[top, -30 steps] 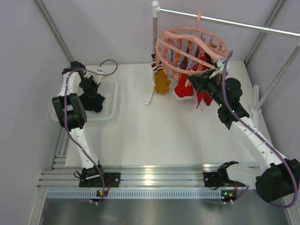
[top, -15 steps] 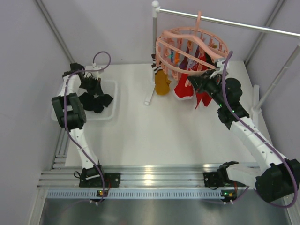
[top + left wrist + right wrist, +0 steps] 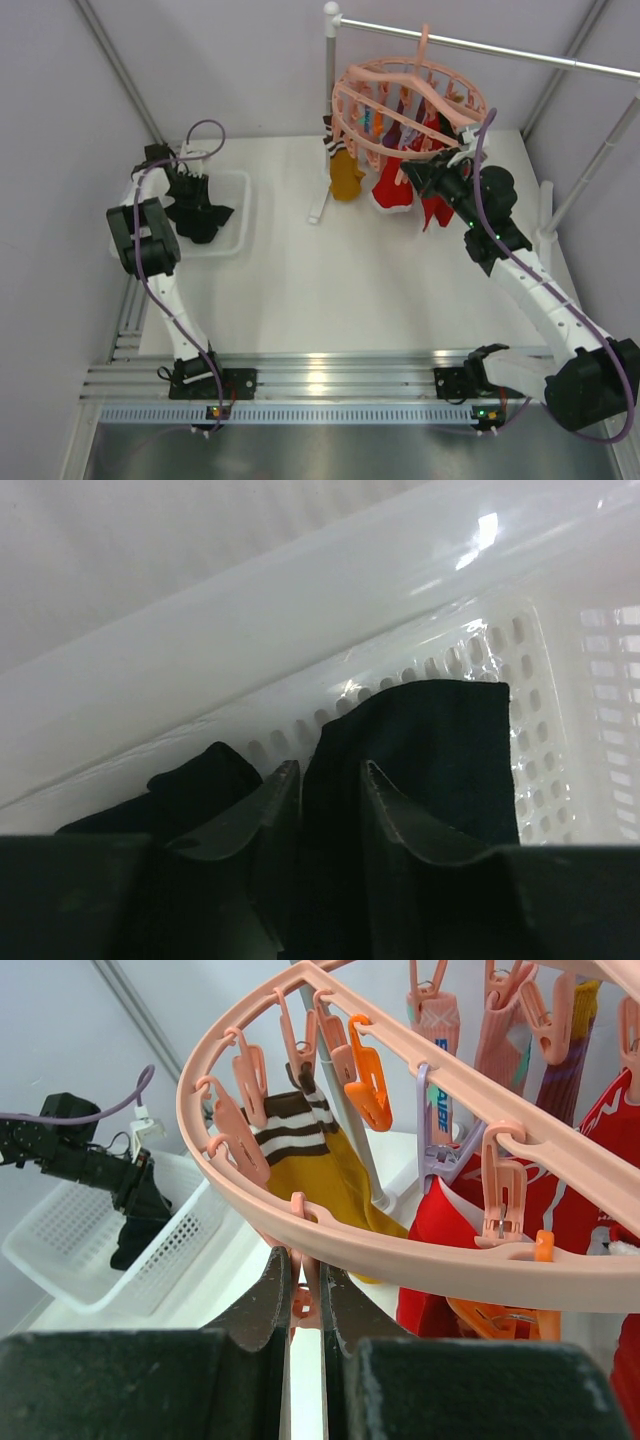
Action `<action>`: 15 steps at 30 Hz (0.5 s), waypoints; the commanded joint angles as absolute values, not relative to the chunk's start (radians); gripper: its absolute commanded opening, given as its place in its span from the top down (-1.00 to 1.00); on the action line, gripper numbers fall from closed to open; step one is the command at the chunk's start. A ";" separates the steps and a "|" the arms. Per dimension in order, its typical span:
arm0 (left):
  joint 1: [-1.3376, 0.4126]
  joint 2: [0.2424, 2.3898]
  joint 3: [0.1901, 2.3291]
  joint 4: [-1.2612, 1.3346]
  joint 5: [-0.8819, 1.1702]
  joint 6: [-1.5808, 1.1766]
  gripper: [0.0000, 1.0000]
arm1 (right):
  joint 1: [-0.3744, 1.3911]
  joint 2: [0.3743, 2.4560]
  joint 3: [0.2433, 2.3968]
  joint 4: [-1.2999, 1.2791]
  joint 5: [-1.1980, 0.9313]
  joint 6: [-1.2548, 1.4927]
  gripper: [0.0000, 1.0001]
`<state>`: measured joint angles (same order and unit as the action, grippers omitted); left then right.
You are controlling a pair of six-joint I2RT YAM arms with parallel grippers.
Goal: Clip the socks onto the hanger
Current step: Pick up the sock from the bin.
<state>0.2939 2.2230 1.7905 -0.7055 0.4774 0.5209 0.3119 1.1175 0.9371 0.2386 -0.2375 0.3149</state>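
My left gripper [image 3: 188, 190] is down in the white mesh basket [image 3: 238, 205], opening around a black sock [image 3: 203, 222]. In the left wrist view the jaws [image 3: 325, 770] are parting around the dark sock [image 3: 430, 750] by the basket wall [image 3: 300, 620]; more black fabric [image 3: 200, 780] lies to the left. The salmon-pink hanger [image 3: 410, 95] hangs from the rail with red socks [image 3: 392, 190] and a yellow striped sock [image 3: 346, 175] clipped on. My right gripper [image 3: 415, 172] is at its near rim, shut on a pink clip [image 3: 308, 1295] under the ring [image 3: 400, 1220].
The metal rail [image 3: 500, 50] spans the back right on a white upright stand [image 3: 329, 110] and a second stand [image 3: 590, 170] at the right. Several free clips [image 3: 365, 1080] dangle along the ring. The basket sits at the table's far left.
My left gripper has moved down inside the basket and begun to open. The right arm and the hanger have not moved.
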 commanded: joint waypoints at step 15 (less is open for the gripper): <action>0.310 2.158 2.024 -1.268 0.836 1.549 -0.21 | 0.295 1.129 0.985 0.253 -0.250 0.308 1.00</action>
